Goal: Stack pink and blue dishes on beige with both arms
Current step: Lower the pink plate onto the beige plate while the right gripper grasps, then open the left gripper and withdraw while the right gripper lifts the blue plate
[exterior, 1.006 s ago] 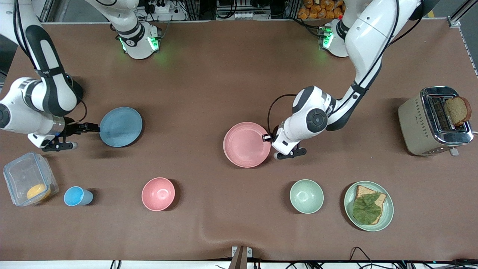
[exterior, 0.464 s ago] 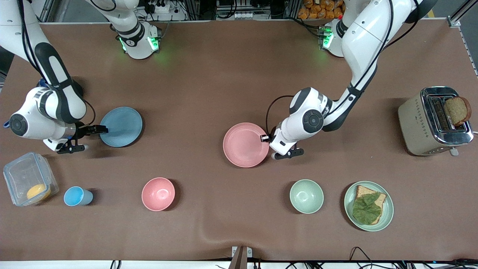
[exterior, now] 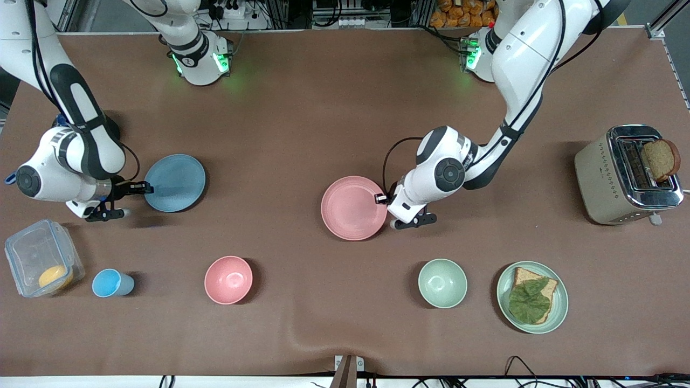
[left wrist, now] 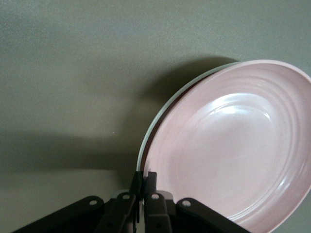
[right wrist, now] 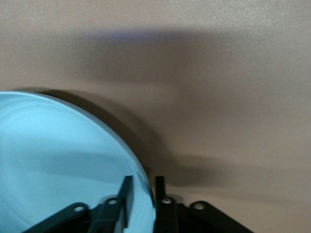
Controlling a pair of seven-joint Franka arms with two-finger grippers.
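Pink plate (exterior: 353, 208): round, so no long axis; near the table's middle, its edge toward the left arm's end pinched by the left gripper (exterior: 381, 198). In the left wrist view that plate (left wrist: 233, 145) looks tilted, gripped edge raised, with a shadow under it.
Left gripper: fingers (left wrist: 151, 187) closed on the pink plate's rim, one above and one below it.
Blue plate (exterior: 174, 182): round, toward the right arm's end of the table, well apart from the pink plate.
Right gripper (exterior: 146, 187): closing on the blue plate's rim at the side toward the right arm's end; the right wrist view shows one finger (right wrist: 125, 194) over the plate (right wrist: 63, 160) and one outside its edge.
Beige plate: under the pink plate, its pale rim showing in the left wrist view.
Open room: bare brown table (exterior: 302, 118) between the two plates and from them up to the arm bases.
Nearer the front camera: clear box (exterior: 42, 257), blue cup (exterior: 110, 283), pink bowl (exterior: 228, 279), green bowl (exterior: 442, 283), green plate (exterior: 560, 302) holding bread and a leaf.
Left arm's end: toaster (exterior: 609, 183) with a slice sticking up.
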